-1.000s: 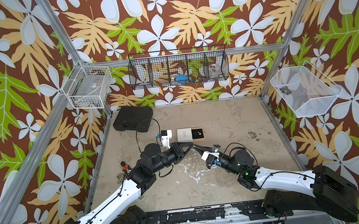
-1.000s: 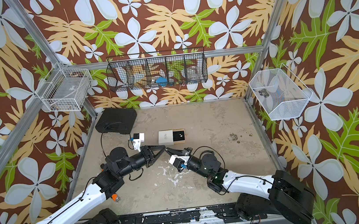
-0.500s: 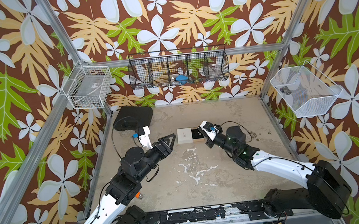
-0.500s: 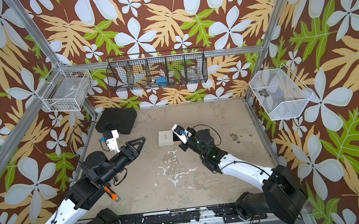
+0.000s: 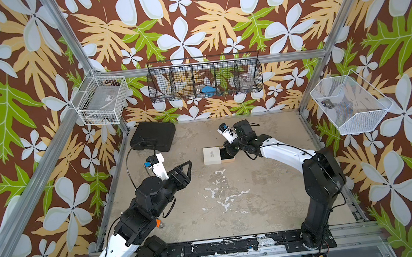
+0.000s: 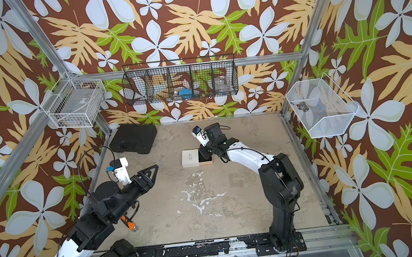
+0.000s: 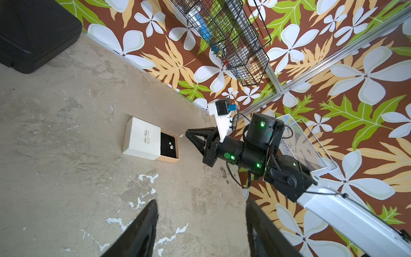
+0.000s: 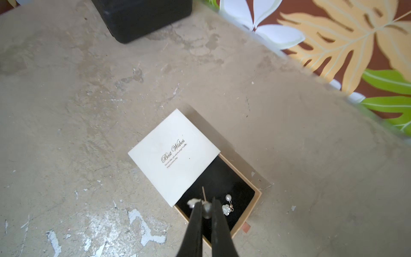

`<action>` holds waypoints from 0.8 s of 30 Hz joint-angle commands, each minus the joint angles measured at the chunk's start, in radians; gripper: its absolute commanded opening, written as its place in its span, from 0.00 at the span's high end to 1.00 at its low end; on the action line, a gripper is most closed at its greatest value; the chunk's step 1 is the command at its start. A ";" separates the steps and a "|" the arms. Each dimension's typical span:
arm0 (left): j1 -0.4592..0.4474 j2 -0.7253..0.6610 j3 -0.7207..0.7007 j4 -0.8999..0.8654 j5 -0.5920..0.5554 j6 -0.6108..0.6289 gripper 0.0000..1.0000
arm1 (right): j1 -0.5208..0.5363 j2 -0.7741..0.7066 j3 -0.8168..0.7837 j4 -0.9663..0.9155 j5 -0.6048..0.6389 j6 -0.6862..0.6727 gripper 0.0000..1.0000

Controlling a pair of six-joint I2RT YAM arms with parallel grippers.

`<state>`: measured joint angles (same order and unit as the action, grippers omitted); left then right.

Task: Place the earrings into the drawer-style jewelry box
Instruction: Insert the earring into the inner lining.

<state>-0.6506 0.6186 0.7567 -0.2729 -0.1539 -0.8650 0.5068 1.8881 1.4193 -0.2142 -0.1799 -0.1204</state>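
Walled on three sides in brown wallpaper (image 5: pixel 186 10) with white flowers, tan and green leaves. Floored in scuffed beige concrete (image 5: pixel 245 182), flecked white at centre. Framed by aluminium posts (image 5: pixel 69 39). Hung with a black wire rack (image 5: pixel 205 81) at upper centre, a white wire basket (image 5: pixel 101 101) at left, a white mesh basket (image 5: pixel 350 107) at right. Evenly lit.

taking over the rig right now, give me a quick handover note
The left gripper is open and empty, off to one side of the jewelry box.
The right gripper is shut on the second earring, over the box's pulled-out tray.
Done: the first earring lies on the tray's black lining.
Left: release the second earring into the tray, then probably slide it shut.
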 commanded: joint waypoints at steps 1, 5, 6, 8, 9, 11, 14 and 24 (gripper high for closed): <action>0.001 -0.008 -0.005 -0.018 -0.022 0.021 0.36 | 0.000 0.062 0.075 -0.173 -0.010 -0.015 0.98; 0.001 -0.010 -0.003 -0.036 -0.038 0.036 0.36 | -0.002 0.131 0.152 -0.240 0.006 -0.030 0.98; 0.001 -0.012 -0.003 -0.038 -0.043 0.040 0.36 | -0.002 0.149 0.169 -0.254 0.009 -0.033 0.98; 0.001 -0.015 -0.003 -0.041 -0.050 0.045 0.36 | -0.002 0.177 0.203 -0.282 0.012 -0.040 0.98; 0.001 -0.015 -0.004 -0.043 -0.053 0.047 0.36 | -0.003 0.192 0.218 -0.294 0.018 -0.044 0.98; 0.001 -0.016 -0.005 -0.045 -0.056 0.051 0.36 | -0.007 0.212 0.239 -0.312 0.021 -0.048 0.98; 0.001 -0.017 -0.007 -0.047 -0.061 0.057 0.36 | -0.011 0.235 0.265 -0.334 0.017 -0.054 0.98; 0.000 -0.016 -0.008 -0.047 -0.072 0.067 0.36 | -0.010 0.273 0.297 -0.375 0.015 -0.069 0.99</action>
<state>-0.6506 0.6033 0.7506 -0.3237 -0.2127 -0.8131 0.4961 2.1521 1.7012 -0.5575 -0.1761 -0.1772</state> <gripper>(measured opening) 0.639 0.080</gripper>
